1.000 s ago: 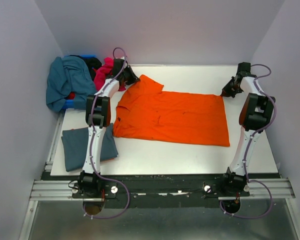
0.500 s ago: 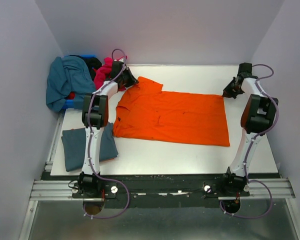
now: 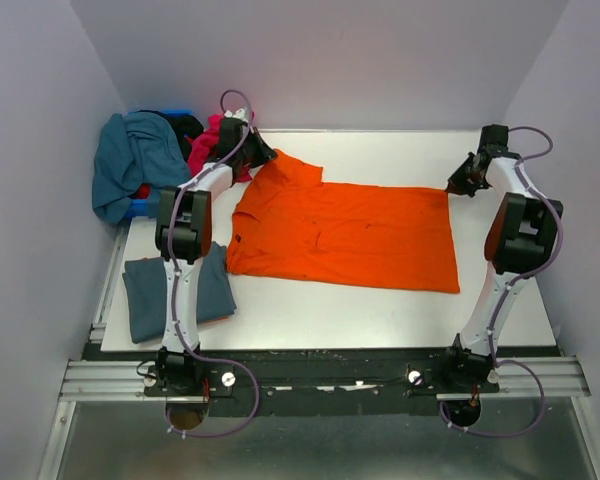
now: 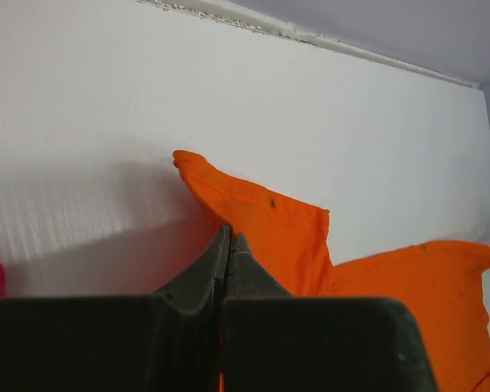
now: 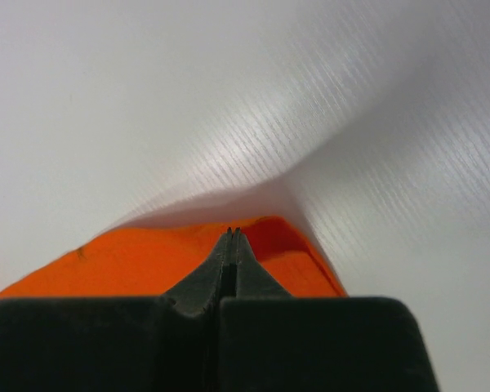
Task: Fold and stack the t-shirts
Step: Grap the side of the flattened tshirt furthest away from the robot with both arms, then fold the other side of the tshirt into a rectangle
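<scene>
Top view, shirt: the orange shirt lies flat across the middle of the tabletop, collar end to the left and hem to the right.
Top view, arms: the left gripper is at the far-left sleeve. The right gripper is at the far-right hem corner.
Top view, others: a blue-grey shirt lies folded at the near-left edge. Teal shirt and magenta shirt are heaped at the far left.
Left wrist, grip: the jaws are pressed together on the sleeve, with a shadow under the cloth beside them.
Right wrist, grip: the jaws are pressed together on the corner, a thin bite at the very edge.
Step, judged: folding the far edge over toward the near edge.
Doing it well: lift both ends evenly and low. Carry them nearward at one pace with the cloth taut between. The shallow right bite may slip. Line up the edges before letting go.
</scene>
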### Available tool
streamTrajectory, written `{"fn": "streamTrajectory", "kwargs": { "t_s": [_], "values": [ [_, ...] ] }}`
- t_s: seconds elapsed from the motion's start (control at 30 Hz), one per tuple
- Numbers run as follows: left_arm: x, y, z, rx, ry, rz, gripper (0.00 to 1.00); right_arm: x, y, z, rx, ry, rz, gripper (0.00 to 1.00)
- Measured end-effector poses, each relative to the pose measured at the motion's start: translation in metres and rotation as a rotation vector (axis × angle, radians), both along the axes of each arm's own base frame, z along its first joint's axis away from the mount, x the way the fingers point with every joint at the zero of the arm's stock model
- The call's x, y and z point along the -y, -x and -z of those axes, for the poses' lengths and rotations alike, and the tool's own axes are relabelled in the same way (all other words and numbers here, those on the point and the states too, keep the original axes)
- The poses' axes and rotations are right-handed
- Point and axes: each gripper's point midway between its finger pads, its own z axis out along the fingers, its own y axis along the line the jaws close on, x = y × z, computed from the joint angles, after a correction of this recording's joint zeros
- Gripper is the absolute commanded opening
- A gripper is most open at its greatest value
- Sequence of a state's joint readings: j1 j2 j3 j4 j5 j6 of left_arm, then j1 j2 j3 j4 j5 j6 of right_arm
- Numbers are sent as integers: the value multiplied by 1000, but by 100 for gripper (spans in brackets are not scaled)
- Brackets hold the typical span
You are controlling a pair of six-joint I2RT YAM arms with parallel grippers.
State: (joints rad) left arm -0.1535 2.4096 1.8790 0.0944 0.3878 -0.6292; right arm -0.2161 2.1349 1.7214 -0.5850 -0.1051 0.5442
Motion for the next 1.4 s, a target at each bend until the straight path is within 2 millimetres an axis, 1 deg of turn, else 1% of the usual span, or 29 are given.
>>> {"fn": "streamTrajectory", "kwargs": {
  "t_s": [0.13,0.3,0.33,0.67,0.9,1.03,1.13,1.2,1.4],
  "values": [
    [1,12,-18,32,-6,10,0,-3,9,1,-9,-5,-4,1],
    [-1,26,-33,63,-14,16,0,-5,12,-12,17,-6,-11,1],
    [-2,29,-34,64,-17,17,0,-5,13,-15,22,-6,-12,1],
    [-9,66,-44,72,-35,25,0,-12,45,-32,32,-2,-15,1],
    [-14,91,-74,125,-47,30,0,-16,64,-41,40,3,-13,1],
    [-17,104,-85,147,-56,28,0,-15,76,-46,44,21,-1,1],
    [-20,112,-87,152,-66,26,0,-14,82,-50,48,32,7,1],
    [-21,118,-83,144,-73,27,0,-13,88,-50,47,39,14,1],
    [-23,134,-67,109,-85,32,0,-3,106,-39,17,55,50,1]
  ]
}}
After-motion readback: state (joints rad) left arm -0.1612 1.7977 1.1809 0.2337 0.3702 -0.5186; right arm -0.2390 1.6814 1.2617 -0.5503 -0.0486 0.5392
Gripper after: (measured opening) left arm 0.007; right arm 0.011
